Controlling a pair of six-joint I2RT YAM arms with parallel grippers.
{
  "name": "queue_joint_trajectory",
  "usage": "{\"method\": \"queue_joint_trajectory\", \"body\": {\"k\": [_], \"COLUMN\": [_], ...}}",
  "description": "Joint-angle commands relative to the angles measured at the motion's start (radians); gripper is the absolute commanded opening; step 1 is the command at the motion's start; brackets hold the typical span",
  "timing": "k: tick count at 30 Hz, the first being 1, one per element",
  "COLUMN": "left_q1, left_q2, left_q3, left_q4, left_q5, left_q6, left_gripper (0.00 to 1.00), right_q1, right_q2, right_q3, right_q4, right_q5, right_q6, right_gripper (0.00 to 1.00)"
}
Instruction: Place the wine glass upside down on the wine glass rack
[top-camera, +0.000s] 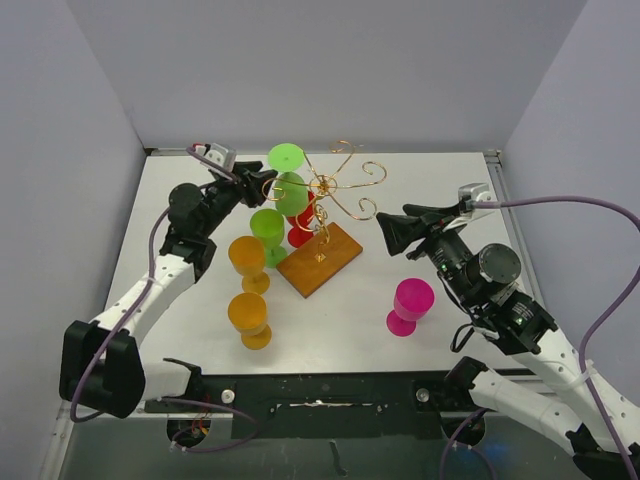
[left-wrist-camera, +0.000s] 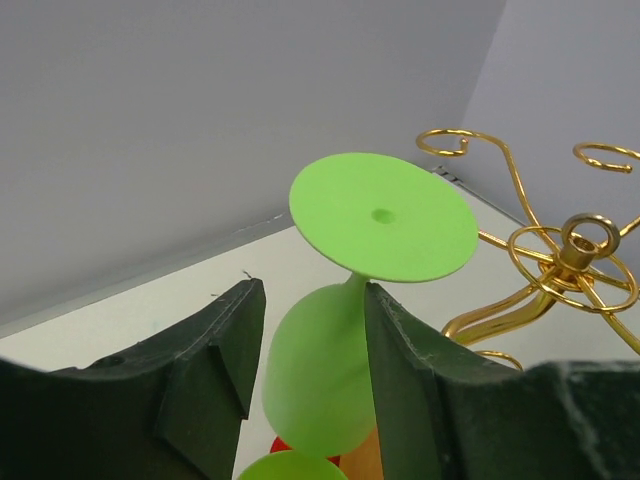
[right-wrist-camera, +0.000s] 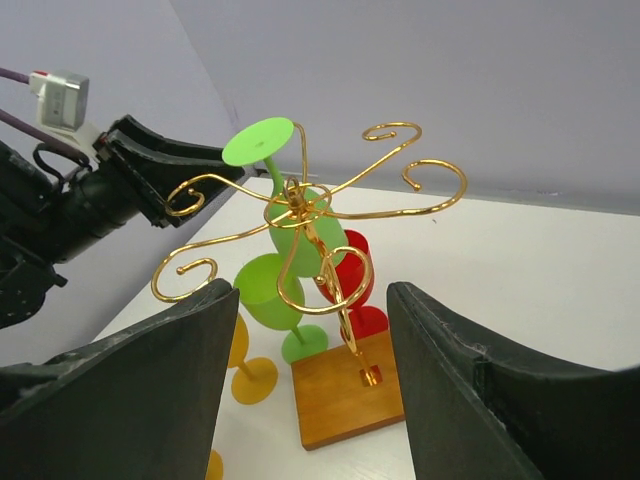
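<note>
An orange glass (top-camera: 247, 255) stands beside the wine glass rack (top-camera: 320, 262); the left gripper (left-wrist-camera: 315, 292), parted, flanks the inverted wine glass (left-wrist-camera: 380, 215) (rim hidden); the right gripper (right-wrist-camera: 308, 288) gapes empty.

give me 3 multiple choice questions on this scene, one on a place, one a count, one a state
1. Where is the pink glass?
A on the table, right of the rack
B hung on the rack
C on the rack's base

2. How many orange glasses?
A one
B two
C three

3. How is the green glass between the left gripper jaws turned?
A upright
B on its side
C upside down

Answers:
1 A: it stands on bare table, apart from the rack.
2 B: both stand left of the rack.
3 C: its foot is on top, bowl below.
</note>
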Motion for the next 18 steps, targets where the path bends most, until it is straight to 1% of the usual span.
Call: {"method": "queue_joint_trajectory", "body": {"k": [1, 7, 11, 15, 18], "left_q1": [0.001, 0.003, 0.005, 0.009, 0.012], "left_q2": [-0.088, -0.198, -0.278, -0.340, -0.383], "left_q3": [0.025, 0.008, 0.028, 0.077, 0.091], "left_q4": [-0.132, -0.310, -0.451, -0.669, -0.785], "left_q5": [-0.170, -0.331, -0.403, -0.437, -0.433], "left_q6": [0.001, -0.023, -0.043, -0.085, -0.103], "left_gripper": [0.44, 0.45, 0.46, 0.51, 0.58], "right_q1": [0.008, 0.010, 0.010, 0.015, 0.015], "right_q2": [-0.025, -0.026, 0.009, 0.052, 0.077], "right_q3": [-0.018, -0.063, -0.086, -0.117, -0.102], "right_q4": [-0.057, -0.087, -0.077, -0.061, -0.147], "right_q5": [0.030, 0.027, -0.003, -0.003, 0.086], "right_q6": [0.026, 0.070, 0.106, 0.154, 0.200], "right_gripper": [0.62, 0.61, 0.60, 0.59, 0.59]}}
